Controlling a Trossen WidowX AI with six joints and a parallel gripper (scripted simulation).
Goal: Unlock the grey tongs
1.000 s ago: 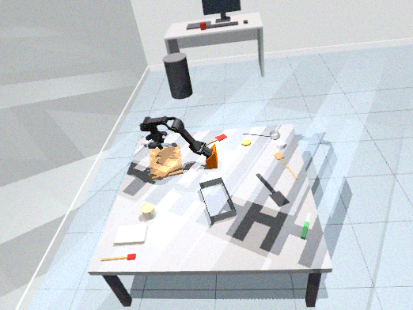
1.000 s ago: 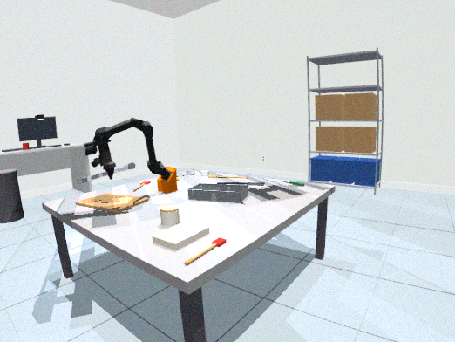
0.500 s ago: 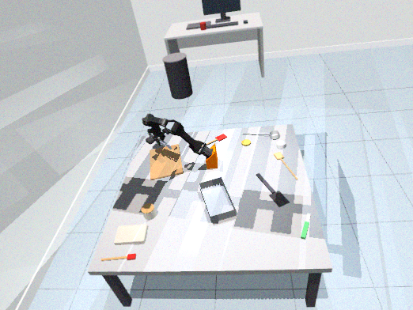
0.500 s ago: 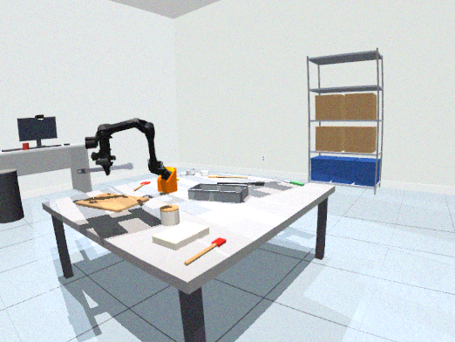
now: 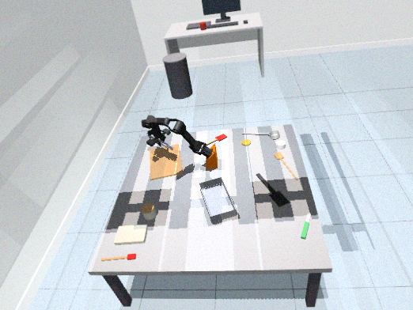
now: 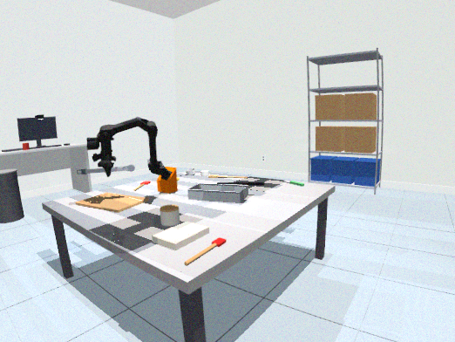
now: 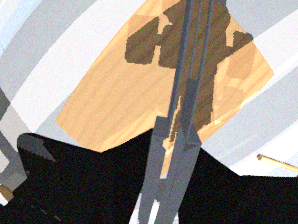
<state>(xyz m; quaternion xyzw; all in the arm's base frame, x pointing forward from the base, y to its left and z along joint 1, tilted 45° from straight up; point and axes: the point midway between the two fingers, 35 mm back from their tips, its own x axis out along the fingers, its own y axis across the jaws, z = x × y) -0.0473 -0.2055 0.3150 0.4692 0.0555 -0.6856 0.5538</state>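
The grey tongs [image 5: 168, 146] [image 6: 130, 167] [image 7: 176, 186] are held in the air above the wooden board [image 5: 165, 170] [image 6: 124, 205] [image 7: 100, 100]. In the exterior view they lie close to level, with a rounded end at the right. In the wrist view their two arms run close together, nearly parallel. My gripper [image 6: 107, 173] [image 7: 165, 136] is shut on the tongs. The lock near the hinge cannot be made out. The roasting tin [image 5: 224, 217] [image 6: 213, 195] stands on the table with no tongs across it.
An orange block [image 5: 212, 161] [image 6: 167, 183] stands beside my arm. A jar [image 5: 149, 213] [image 6: 170, 216] and a pale slab [image 5: 130, 234] [image 6: 180, 235] are on the board's side of the table. A red spatula [image 5: 221, 137] [image 6: 145, 183] lies behind the block. A black turner [image 5: 279, 198] lies past the tin.
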